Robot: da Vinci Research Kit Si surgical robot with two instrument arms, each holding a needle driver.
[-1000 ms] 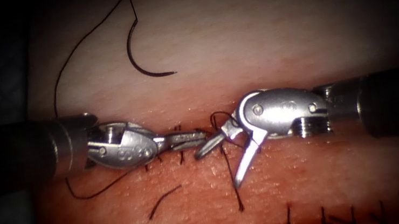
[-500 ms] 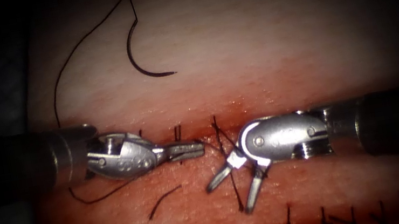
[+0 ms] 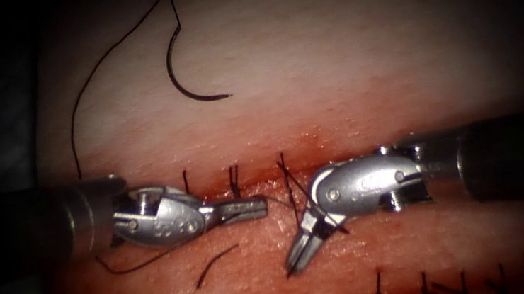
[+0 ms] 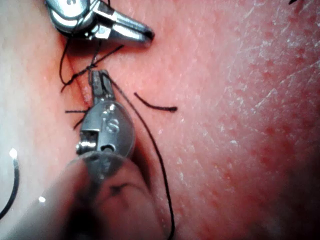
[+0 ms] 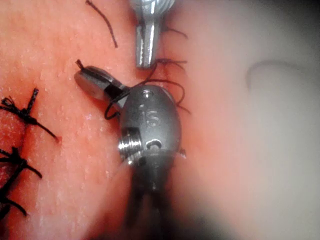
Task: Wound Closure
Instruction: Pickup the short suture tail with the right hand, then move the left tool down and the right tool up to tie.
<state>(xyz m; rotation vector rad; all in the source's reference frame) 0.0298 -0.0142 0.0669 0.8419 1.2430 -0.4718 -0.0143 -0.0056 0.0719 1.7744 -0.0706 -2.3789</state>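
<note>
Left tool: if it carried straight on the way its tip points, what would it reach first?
The left tool, jaws shut on thread, points along the cut toward the knot's upright strands, then the right tool. The needle lies free on the tissue. Depth is uncertain.

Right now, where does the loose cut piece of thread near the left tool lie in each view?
Endoscope view: cut thread piece lies on the tissue below the left tool.
Left wrist view: it lies beside the left tool's tip.
Right wrist view: also beside the left tool.
Landmark: the left tool, holding thread like the right tool; needle lies free on the tissue.
</note>
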